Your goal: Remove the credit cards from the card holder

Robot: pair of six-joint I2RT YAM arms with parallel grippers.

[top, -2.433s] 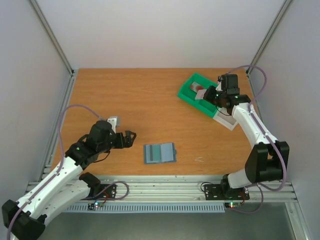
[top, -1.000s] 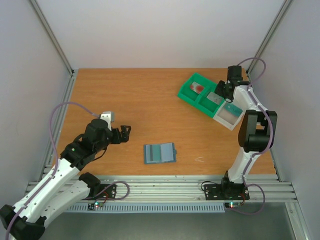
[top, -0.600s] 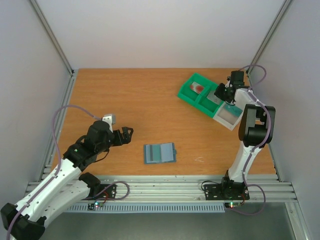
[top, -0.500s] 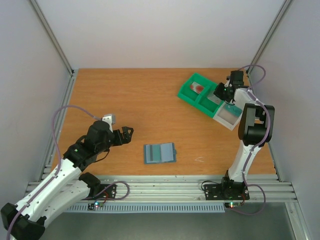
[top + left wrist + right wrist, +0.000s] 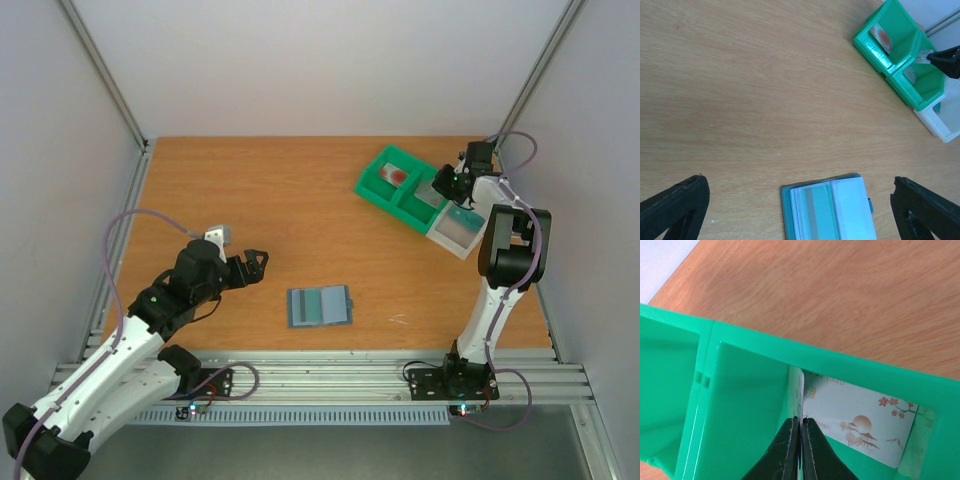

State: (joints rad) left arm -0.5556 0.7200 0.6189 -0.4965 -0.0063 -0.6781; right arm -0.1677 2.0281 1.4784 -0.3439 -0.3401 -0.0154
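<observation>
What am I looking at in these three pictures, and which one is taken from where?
Two robot arms are bolted to a table, at its near edge. One picture looks down from above; the other two come from cameras on each wrist. The open card holder, cards tucked inside, lies near the front. A green bin and white bin sit far right. The left tool hangs open, empty. The right tool is shut inside the green bin, tips at the edge of a pale card; grip unclear.
</observation>
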